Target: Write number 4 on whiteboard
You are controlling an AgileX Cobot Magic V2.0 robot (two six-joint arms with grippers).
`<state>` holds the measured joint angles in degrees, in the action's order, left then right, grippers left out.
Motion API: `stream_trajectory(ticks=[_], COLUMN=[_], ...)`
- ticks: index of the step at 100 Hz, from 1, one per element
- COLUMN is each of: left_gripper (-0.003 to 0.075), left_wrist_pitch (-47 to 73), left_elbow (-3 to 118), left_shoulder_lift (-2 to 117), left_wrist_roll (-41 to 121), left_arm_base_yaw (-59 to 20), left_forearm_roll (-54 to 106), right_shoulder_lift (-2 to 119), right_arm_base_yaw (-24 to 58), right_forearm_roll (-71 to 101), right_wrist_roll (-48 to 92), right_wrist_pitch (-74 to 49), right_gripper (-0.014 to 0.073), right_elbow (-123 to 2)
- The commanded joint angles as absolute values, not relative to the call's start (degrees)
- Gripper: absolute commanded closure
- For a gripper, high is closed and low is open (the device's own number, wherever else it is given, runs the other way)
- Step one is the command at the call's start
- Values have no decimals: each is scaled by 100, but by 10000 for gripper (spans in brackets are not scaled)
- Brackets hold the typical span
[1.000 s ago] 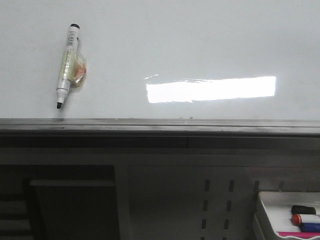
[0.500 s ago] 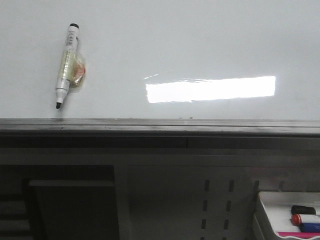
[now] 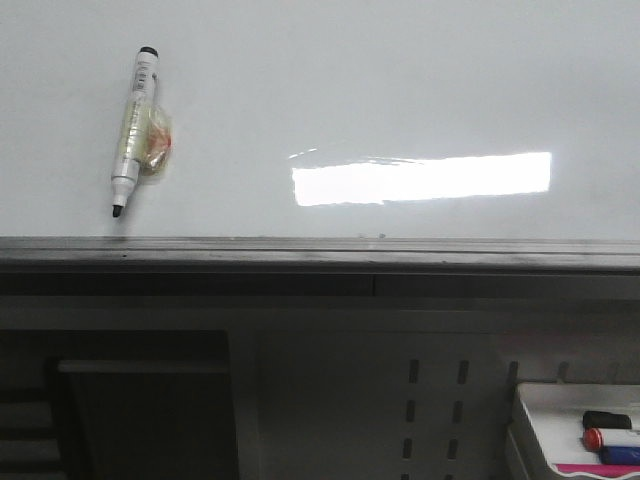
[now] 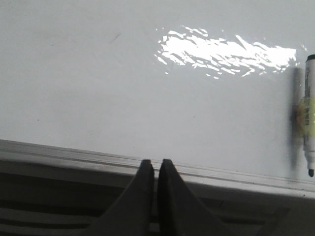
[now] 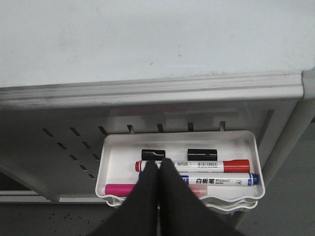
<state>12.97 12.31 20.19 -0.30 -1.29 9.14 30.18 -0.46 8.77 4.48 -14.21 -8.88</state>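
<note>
The whiteboard (image 3: 400, 90) fills the upper front view, glossy white with a bright glare and a dark grey ledge (image 3: 320, 255) below. No number 4 shows on it. An uncapped black marker (image 3: 132, 130) with a yellowish lump on it lies on the board at the left, tip down near the ledge; it also shows in the left wrist view (image 4: 308, 118). My left gripper (image 4: 153, 164) is shut and empty, at the ledge, left of the marker. My right gripper (image 5: 158, 164) is shut and empty, over the small tray.
A small white tray (image 5: 110, 147) hangs below the board at the right, holding a red marker (image 5: 216, 166), a blue marker (image 5: 226, 181), a pink one (image 5: 118, 189) and two black caps (image 5: 202, 154). It shows in the front view's corner (image 3: 530, 400).
</note>
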Motion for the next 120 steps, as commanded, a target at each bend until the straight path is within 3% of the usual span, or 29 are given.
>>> stream_trajectory(ticks=[1,15,22,40,63,84,120], left_gripper=[603,229,143,198,199,213,213], left_wrist_pitch=[884,449,53,-899,-2079,-2812,-3353], left_elbow=[1422,1422,1414,1414,1437,1720,2425], left_shoulder_lift=[2245,2562,2762,3351,4474,5909,7494], left_wrist_roll=[-75,-75,-75,-75,-111,-111,-126], left_arm_base_yaw=[-152,-178,-178,-558,-2146,-3177,-3376], left_forearm_roll=[772,772,772,478,-120,592,782], right_shoulder_lift=[3121,3121,3121,3121,3121,3121,3121], right_arm_base_yaw=[-33,-33,-33,-33,-33,-33,-33], right_forearm_roll=[899,899,899,899,899,899,899], right_wrist_roll=[450,450,450,450,450,450,450], right_wrist_pitch=[-973,-930,-744,-525,-525,-525,-525], right_gripper=[658,658,658,658,658,658,658], right_elbow=[-1088,-1089,-1089,-1089,-1089,-1089,-1089])
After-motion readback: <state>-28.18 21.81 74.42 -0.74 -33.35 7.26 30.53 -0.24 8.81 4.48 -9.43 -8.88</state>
